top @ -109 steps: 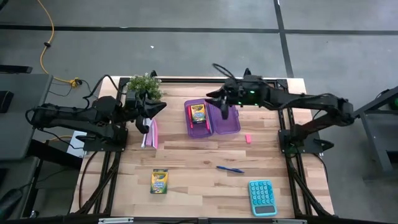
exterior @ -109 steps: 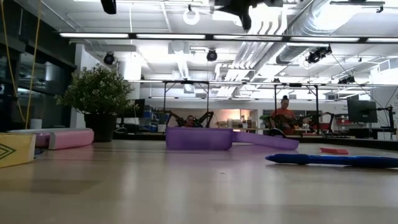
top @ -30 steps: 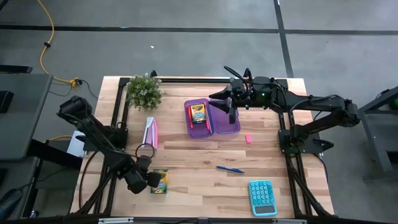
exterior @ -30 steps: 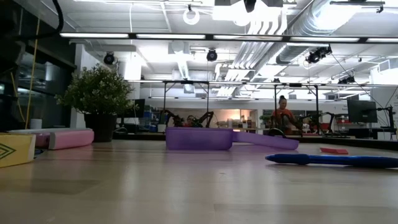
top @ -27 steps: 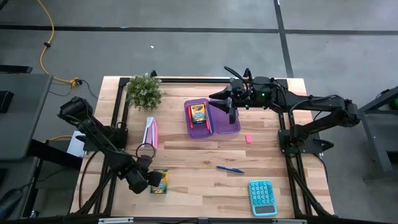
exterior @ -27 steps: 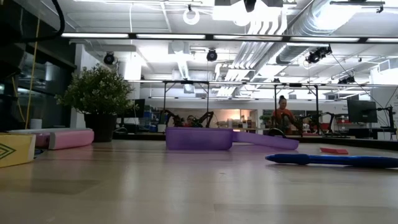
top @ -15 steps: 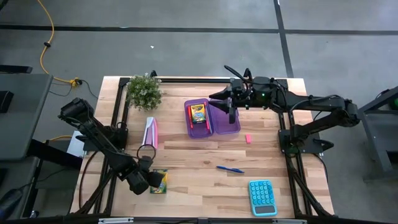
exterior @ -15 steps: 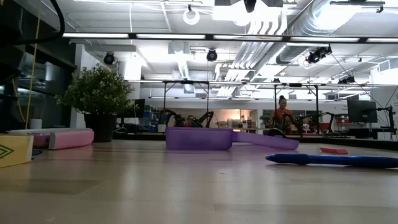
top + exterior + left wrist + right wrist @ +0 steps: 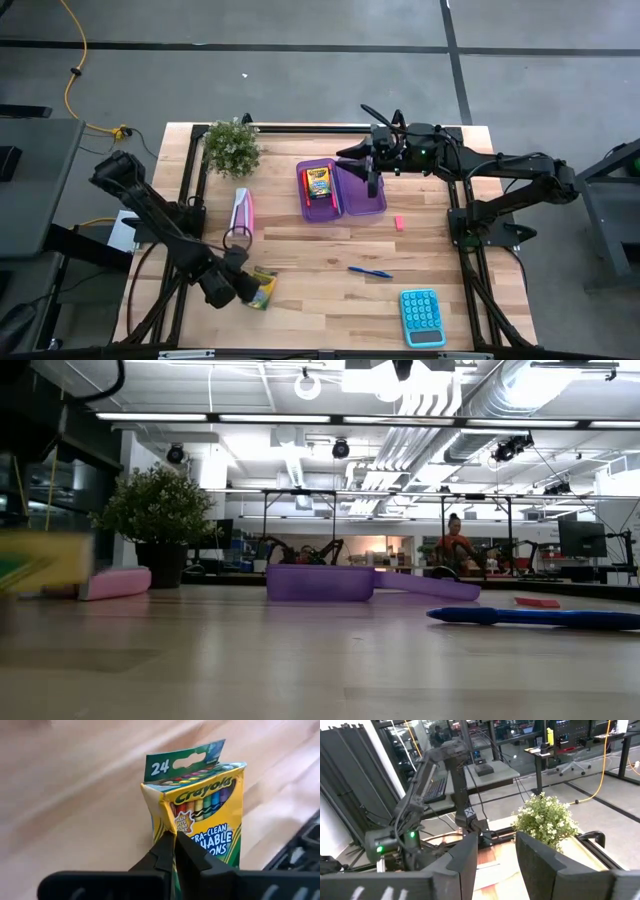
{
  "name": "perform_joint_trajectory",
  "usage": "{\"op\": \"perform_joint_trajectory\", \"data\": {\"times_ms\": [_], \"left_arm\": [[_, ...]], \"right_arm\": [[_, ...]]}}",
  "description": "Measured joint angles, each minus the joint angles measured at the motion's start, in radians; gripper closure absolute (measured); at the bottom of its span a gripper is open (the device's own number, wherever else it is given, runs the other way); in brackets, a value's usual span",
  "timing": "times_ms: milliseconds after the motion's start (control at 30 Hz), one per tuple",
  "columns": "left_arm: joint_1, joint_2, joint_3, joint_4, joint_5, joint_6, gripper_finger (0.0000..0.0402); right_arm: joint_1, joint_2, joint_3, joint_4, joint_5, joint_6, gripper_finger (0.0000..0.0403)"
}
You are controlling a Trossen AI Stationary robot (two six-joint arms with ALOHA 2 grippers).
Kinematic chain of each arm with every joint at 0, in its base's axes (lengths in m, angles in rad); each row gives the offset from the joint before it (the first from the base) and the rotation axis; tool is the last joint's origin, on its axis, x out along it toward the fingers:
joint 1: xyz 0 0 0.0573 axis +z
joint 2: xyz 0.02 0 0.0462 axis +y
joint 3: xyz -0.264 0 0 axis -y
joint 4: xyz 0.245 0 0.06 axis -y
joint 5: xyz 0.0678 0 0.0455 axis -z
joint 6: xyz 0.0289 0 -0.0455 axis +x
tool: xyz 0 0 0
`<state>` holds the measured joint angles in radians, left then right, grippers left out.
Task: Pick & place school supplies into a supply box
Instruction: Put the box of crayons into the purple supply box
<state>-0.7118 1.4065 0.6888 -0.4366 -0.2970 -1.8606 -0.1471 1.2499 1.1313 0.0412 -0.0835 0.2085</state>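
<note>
Supply box [image 9: 341,190]: desk's [image 9: 320,250] far middle, one crayon box [image 9: 318,183] in its left half.
Second crayon box [image 9: 262,287]: near-left, at left end effector [image 9: 243,287].
Right end effector [image 9: 372,180]: over supply box.
Pen [image 9: 369,271]: near-centre.
Eraser [image 9: 398,222]: right of supply box.
Calculator [image 9: 421,316]: near-right corner.

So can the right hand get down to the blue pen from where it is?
Probably yes. The right hand hovers open over the supply box, and only bare table lies between it and the blue pen; the left hand is off at a crayon box.
</note>
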Motion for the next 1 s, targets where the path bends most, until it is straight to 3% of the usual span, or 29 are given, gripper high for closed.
{"op": "perform_joint_trajectory", "data": {"times_ms": [300, 500, 767, 1000], "left_arm": [[0.107, -0.328, 0.000, -0.114, -0.248, 0.327, 0.0401], [0.278, -0.511, 0.000, 0.006, -0.379, 0.698, 0.0401], [0.545, -0.560, -0.001, 0.313, -0.300, 1.163, 0.0401], [0.668, -0.533, 0.000, 0.406, -0.200, 1.247, 0.0401]], "right_arm": [[0.008, -0.001, 0.000, -0.061, -0.042, 0.001, 0.0277], [0.042, -0.001, 0.000, -0.192, -0.042, 0.024, 0.0277], [0.098, -0.001, 0.000, -0.212, -0.017, 0.030, 0.0277], [0.113, -0.001, 0.000, -0.192, 0.050, 0.027, 0.0277]]}}
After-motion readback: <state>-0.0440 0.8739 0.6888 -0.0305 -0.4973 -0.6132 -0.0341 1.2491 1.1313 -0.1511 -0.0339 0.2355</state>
